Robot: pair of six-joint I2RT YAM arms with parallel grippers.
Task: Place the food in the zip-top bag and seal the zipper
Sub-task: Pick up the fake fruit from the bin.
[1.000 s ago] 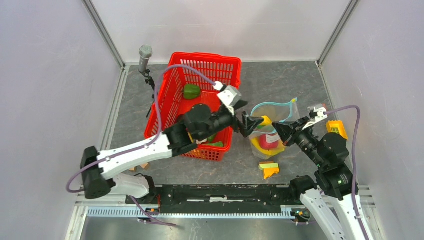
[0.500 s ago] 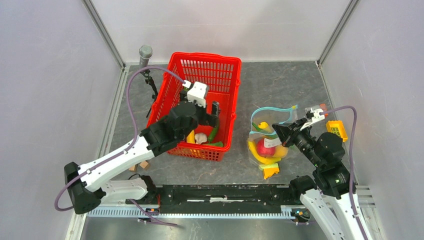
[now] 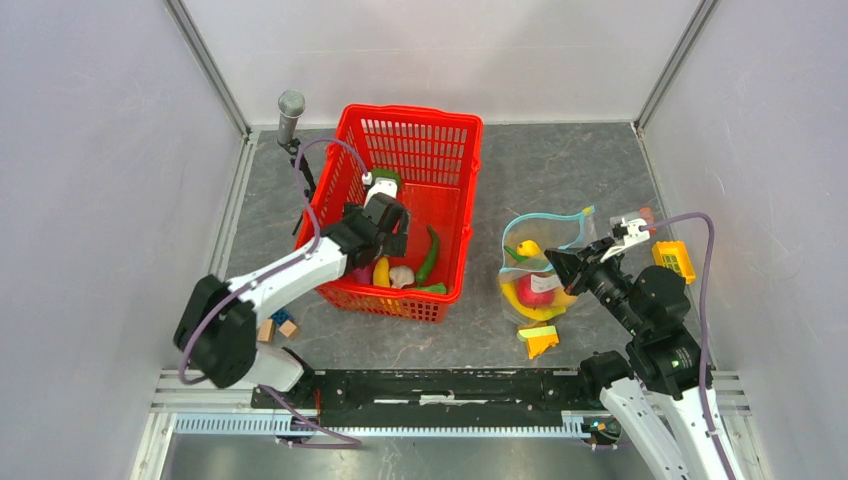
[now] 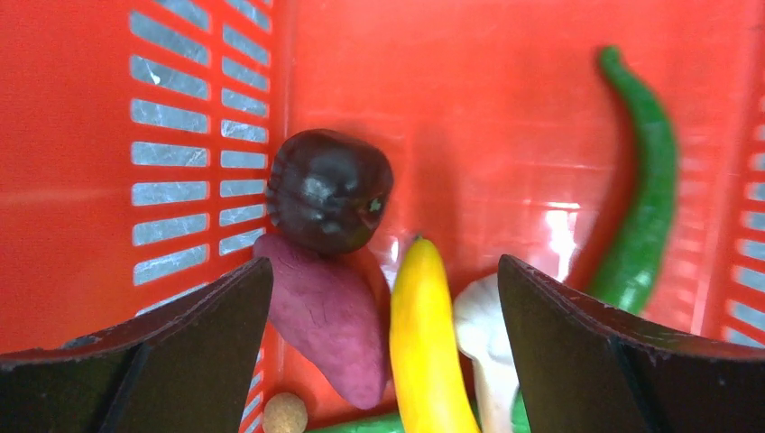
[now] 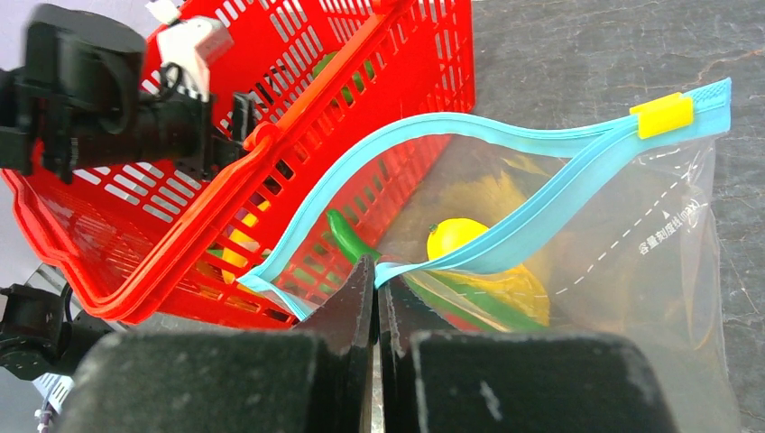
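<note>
The right gripper point(image 5: 374, 289) pinches the light blue zipper strip point(image 5: 541, 215) of the clear crinkly zip-top bag point(image 5: 631, 271) on the grey bench point(image 3: 560, 170), while the left gripper point(image 4: 383, 352), spread inside the red lattice basket point(image 4: 361, 72), isn't lined up on the yellow toy banana point(image 4: 424, 343) alone.

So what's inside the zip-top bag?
Through the clear zip-top bag: a red apple, a yellow banana, a green pepper and a small round yellow fruit. The right gripper, pinching the mouth edge, covers the bag's near side, so anything there is hidden.
</note>
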